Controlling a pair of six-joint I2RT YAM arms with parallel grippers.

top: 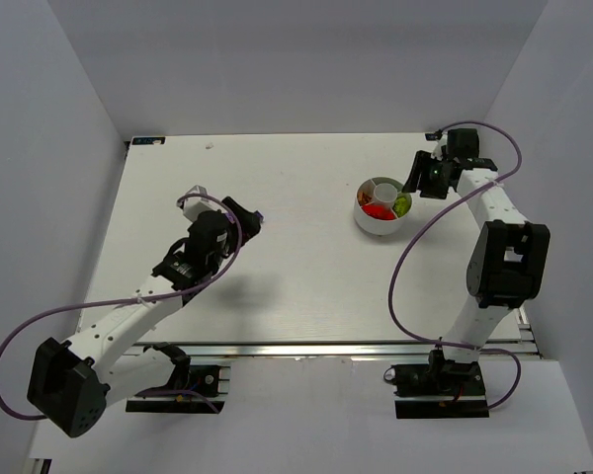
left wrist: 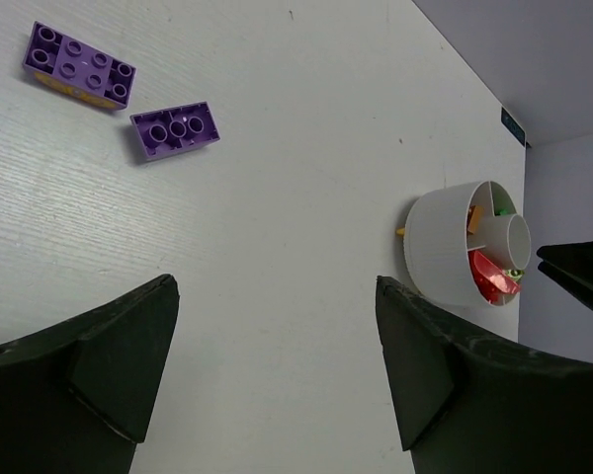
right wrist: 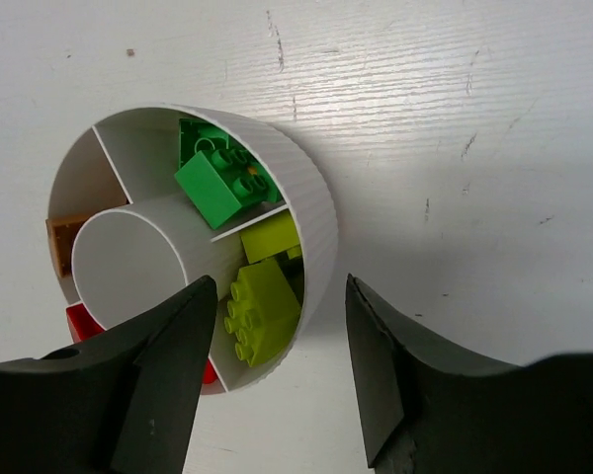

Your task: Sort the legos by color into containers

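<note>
Sorting is nearing done: you are seeing green, yellow-green, red and orange legos (right wrist: 217,183) sitting in the bowl (right wrist: 311,222), two purple bricks (left wrist: 176,129) lying on the table (top: 296,276) near your wide-open, empty left gripper (left wrist: 275,296), and the right gripper (right wrist: 277,296) hanging parted and empty over the bowl.

bowl (top: 375,226) at right, table (top: 296,247) middle — bare

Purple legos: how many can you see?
2. The larger purple lego lies top left in the left wrist view; the smaller purple lego lies just right of it, not touching. More may be hidden inside the bowl.
</note>
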